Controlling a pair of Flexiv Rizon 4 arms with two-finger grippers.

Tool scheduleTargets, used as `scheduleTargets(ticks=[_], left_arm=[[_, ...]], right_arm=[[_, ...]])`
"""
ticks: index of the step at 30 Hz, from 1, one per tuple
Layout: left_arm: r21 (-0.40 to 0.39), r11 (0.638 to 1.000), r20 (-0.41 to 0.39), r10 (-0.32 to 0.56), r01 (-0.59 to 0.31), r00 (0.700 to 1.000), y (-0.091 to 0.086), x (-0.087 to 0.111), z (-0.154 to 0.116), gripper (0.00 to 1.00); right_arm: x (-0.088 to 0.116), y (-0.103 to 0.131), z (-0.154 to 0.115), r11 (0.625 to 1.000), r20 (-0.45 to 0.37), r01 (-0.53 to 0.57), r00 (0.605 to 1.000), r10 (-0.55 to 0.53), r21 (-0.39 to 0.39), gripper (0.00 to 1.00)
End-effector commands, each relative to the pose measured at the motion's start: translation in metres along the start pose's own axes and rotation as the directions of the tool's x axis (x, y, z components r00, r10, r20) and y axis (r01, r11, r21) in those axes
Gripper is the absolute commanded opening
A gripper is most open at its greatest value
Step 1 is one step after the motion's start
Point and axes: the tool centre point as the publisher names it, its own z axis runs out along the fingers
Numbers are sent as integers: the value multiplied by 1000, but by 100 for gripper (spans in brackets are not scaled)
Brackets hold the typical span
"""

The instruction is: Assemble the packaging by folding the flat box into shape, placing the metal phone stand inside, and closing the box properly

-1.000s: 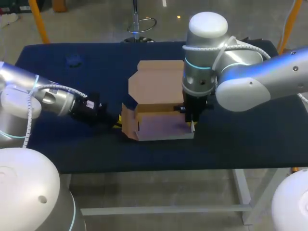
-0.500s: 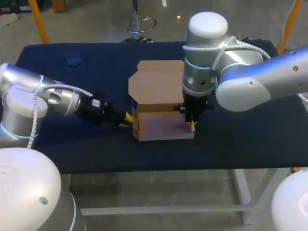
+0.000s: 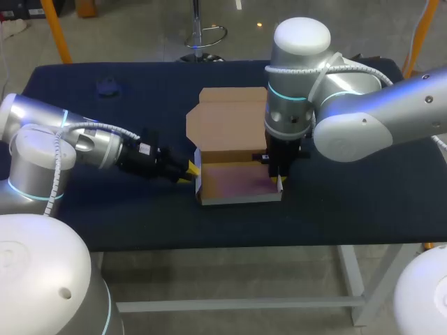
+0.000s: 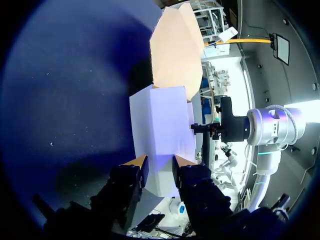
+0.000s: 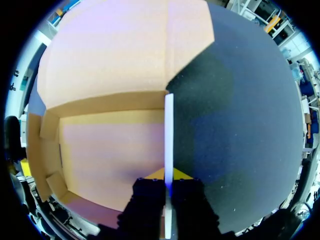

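Box (image 3: 234, 183), one: open-topped, mid-table (image 3: 363, 202). Right gripper (image 3: 279, 183), one: at box's 3 o'clock, fingers pinching the side wall. Left gripper (image 3: 187, 172), one: at 9 o'clock, fingers parted, tips against the end wall, gripping nothing. Lid (image 3: 227, 125), one: raised at 12 o'clock. Dark lump (image 3: 106, 86), one: far, 10 o'clock.

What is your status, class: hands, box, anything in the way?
Right hand shut on box right wall. Left hand open, against its left end. Lid up, no stand seen inside. Nothing in the way.
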Motion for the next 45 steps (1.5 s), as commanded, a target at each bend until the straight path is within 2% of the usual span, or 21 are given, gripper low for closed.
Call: scheduleTargets(ticks=[1,8,14,24,33,38,45], left_arm=[[-5,1000,12,-4,4,1000,-2,2,9,37],[13,1000,49,-4,4,999,-2,5,14,39],[40,999,106,-1,-3,994,-2,8,19,45],[70,997,204,1,-15,979,-2,8,27,46],[87,996,354,2,-35,935,-5,7,37,46],[84,996,443,-1,-40,897,-10,4,40,44],[80,996,507,-13,-31,862,-18,0,41,44]], right_arm=[[1,0,0,1000,1,0,1000,0,2,0],[1,0,0,1000,1,0,1000,0,2,0],[1,0,0,1000,1,0,1000,0,2,0],[1,0,0,1000,1,0,1000,0,2,0],[1,0,0,1000,1,0,1000,0,2,0],[1,0,0,1000,1,0,1000,0,2,0],[1,0,0,1000,1,0,1000,0,2,0]])
